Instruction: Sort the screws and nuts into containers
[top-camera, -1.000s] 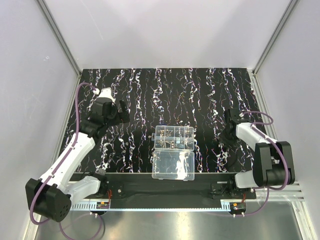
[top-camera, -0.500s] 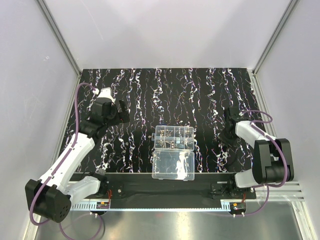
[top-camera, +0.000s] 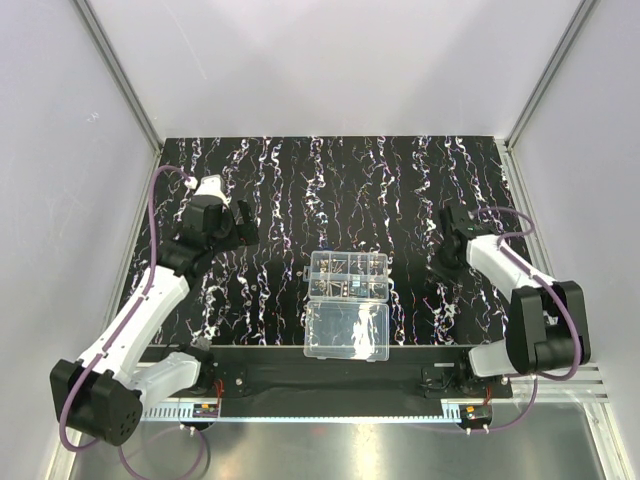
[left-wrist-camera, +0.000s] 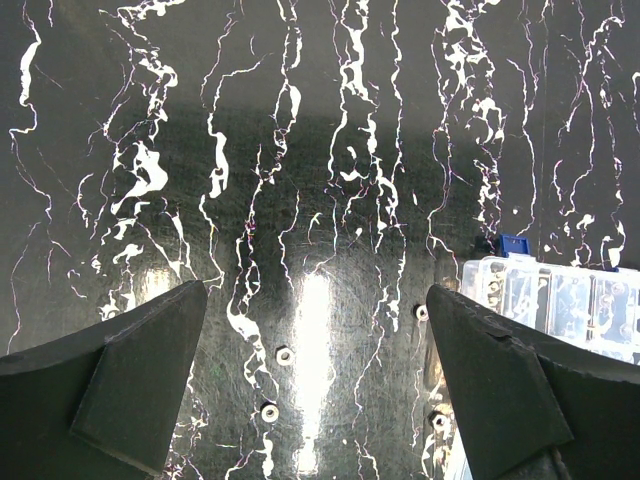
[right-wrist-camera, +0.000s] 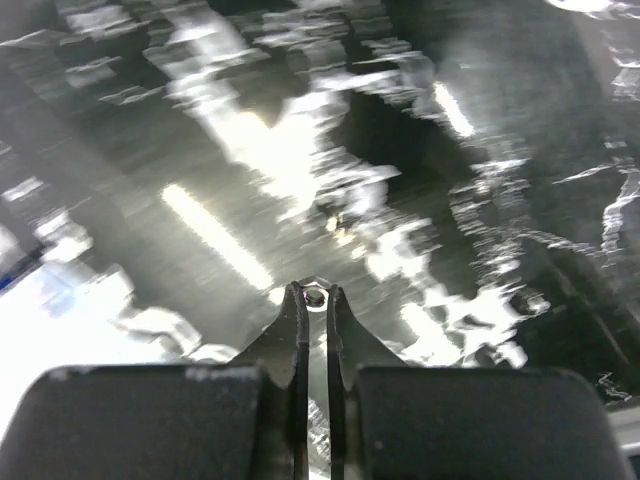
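My right gripper (right-wrist-camera: 314, 298) is shut on a small silvery nut (right-wrist-camera: 315, 295), pinched at its fingertips just above the mat; in the top view this gripper (top-camera: 440, 255) is right of the organizer box. The box's divided containers (top-camera: 348, 275) hold several metal bits, and its clear lid (top-camera: 346, 332) lies open toward me. My left gripper (left-wrist-camera: 315, 290) hangs open and empty over the mat, left of the box (left-wrist-camera: 560, 300). Loose nuts (left-wrist-camera: 285, 355) (left-wrist-camera: 269, 411) (left-wrist-camera: 421, 313) lie on the mat below its fingers. In the top view the left gripper (top-camera: 243, 225) is left of centre.
The black mat (top-camera: 330, 190) with white-purple streaks covers the table. Grey walls and metal rails (top-camera: 120, 80) enclose it at left, right and back. The arm bases and a black bar (top-camera: 330, 375) line the near edge.
My right gripper closed its fingers onto the nut and shifted slightly away from the bases. The left arm and the box have not moved.
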